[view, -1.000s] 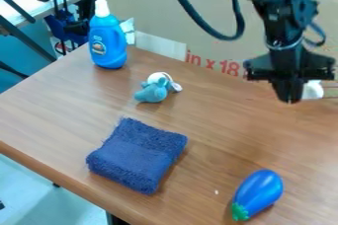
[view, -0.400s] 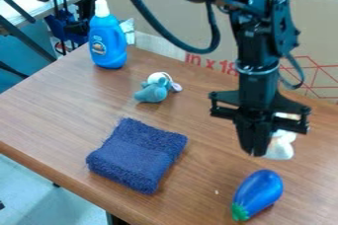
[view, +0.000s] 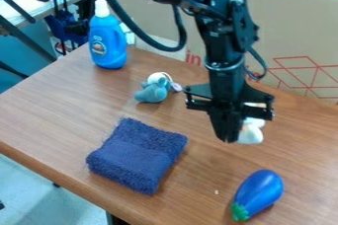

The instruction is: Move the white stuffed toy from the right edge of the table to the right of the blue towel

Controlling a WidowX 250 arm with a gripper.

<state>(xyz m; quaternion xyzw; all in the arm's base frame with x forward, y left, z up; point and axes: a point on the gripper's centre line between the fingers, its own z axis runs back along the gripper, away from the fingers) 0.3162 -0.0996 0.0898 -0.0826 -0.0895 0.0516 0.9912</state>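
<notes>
The gripper (view: 228,139) hangs over the right-centre of the table, pointing down, shut on a white object (view: 251,133). That object sticks out to the right behind the fingertips, partly hidden by them. To the lower left lies a folded dark blue cloth (view: 137,155). A small teal and white plush toy (view: 153,91) rests further back on the left. Nearer the front right is a blue toy eggplant (view: 259,192) with a green stem end.
A blue bottle with a white cap (view: 107,39) stands at the table's back left. Cardboard (view: 297,46) rises along the back edge of the wooden table (view: 59,105). Dark blue clamp-like tools (view: 63,21) are beyond the left edge.
The gripper has come left and toward the front, dipping and then rising slightly, and the white object has travelled with it. The cloth, plush toy, eggplant and bottle have stayed put.
</notes>
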